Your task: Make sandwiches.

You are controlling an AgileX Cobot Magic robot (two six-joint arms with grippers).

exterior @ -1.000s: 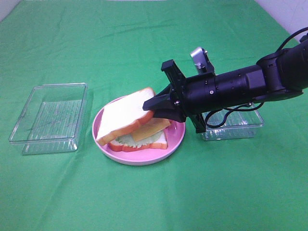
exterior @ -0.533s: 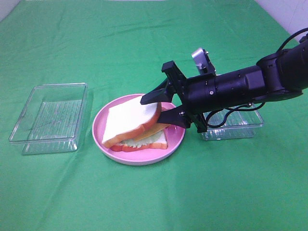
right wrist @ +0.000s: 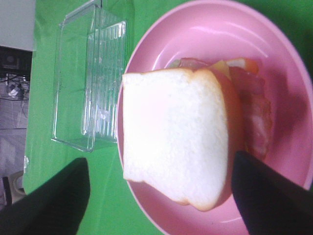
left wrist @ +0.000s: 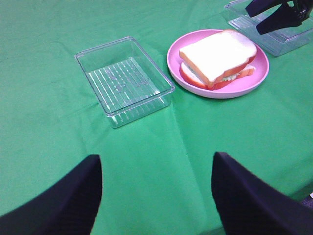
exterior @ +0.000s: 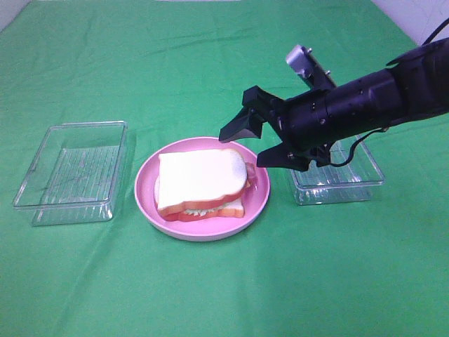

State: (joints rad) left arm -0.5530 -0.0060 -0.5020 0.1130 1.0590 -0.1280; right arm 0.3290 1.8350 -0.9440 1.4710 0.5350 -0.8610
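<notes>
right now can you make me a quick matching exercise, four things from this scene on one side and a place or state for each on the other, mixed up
Things:
1. top bread slice
2. pink plate
3. left clear tray
4. right hand

Places or states:
A. open, above the plate's right edge, holding nothing
B. stands empty on the cloth, left of the plate
C. lies on top of the sandwich fillings
D. carries the sandwich, between the two trays

Pairs: 1-C, 2-D, 3-B, 4-A
</notes>
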